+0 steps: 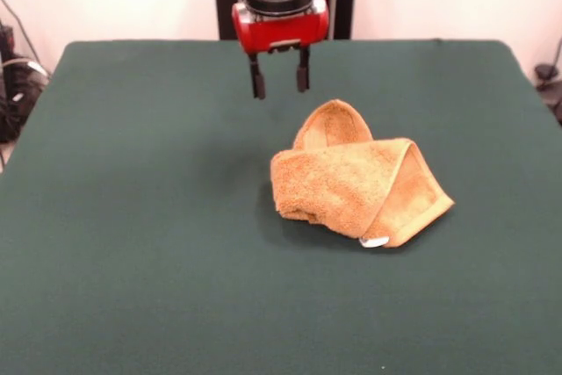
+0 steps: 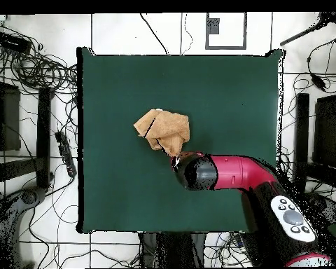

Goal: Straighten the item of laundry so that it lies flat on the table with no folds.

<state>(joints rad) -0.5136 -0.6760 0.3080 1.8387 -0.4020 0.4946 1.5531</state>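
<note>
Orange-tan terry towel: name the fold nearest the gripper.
The rounded flap at the towel's far edge, toward the robot; the tagged corner lies farthest from the gripper.

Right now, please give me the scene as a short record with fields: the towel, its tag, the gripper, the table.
towel: orange-tan towel, crumpled and folded over itself, not flat
tag: small white tag at the towel's edge nearest the front camera
gripper: gripper hangs above the table beside the towel, jaws open, holding nothing
table: dark green table, much larger than the towel
task state: folds not yet removed
</note>
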